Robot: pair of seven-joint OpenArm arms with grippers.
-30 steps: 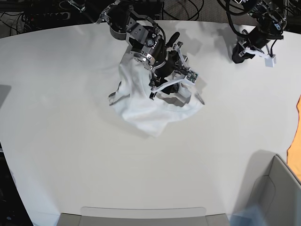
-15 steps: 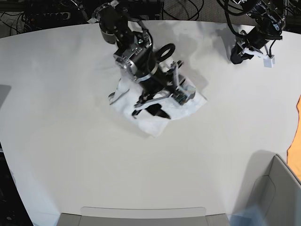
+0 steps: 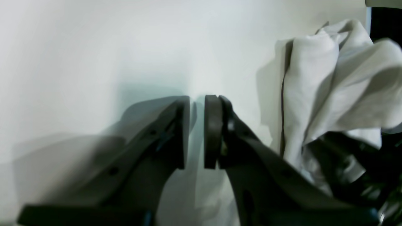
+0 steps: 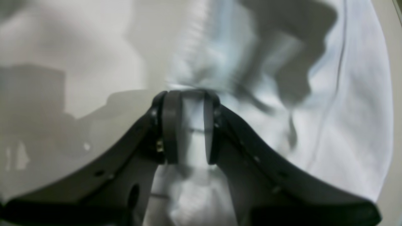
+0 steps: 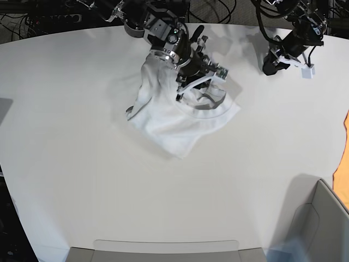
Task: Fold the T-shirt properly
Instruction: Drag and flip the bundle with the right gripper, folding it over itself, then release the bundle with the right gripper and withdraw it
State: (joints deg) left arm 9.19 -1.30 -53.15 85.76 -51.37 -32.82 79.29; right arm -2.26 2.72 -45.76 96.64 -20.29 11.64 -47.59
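White cloth: the T-shirt (image 5: 180,117) lies bunched on the desk (image 5: 82,164), toward the far middle, under the right arm; it is still a loose heap with no clean fold in it.
Change in the right tool: a second ago its two sides stood wide above the heap; now the right tool (image 4: 188,125) has drawn in, still empty, above the shirt fabric, which shows pale through the gap between the two dark pads in the wrist view.
Change in position: half a second ago that arm was pressed low over the nearer part of the heap; it has since pulled back toward the far edge, and the cloth beneath looks lifted and spread a little wider on the near right side.
Right tool state: part open above the T-shirt, holding nothing, as far as the blurred view allows.
Left tool state: the left tool (image 3: 197,131) has its pads nearly together with a thin slit between them, nothing in it; it hangs over bare desk, with the shirt heap off to one side of its view.
Left arm: it has barely shifted over the same second, far right of the overhead view, well apart from the shirt.
Meaning for the task: my judgement is that no grasp has been made yet, so the job is still short of the lifting and spreading stage, with folding proper not yet begun.
Risk: a pinch taken mid-heap may raise several layers at once.
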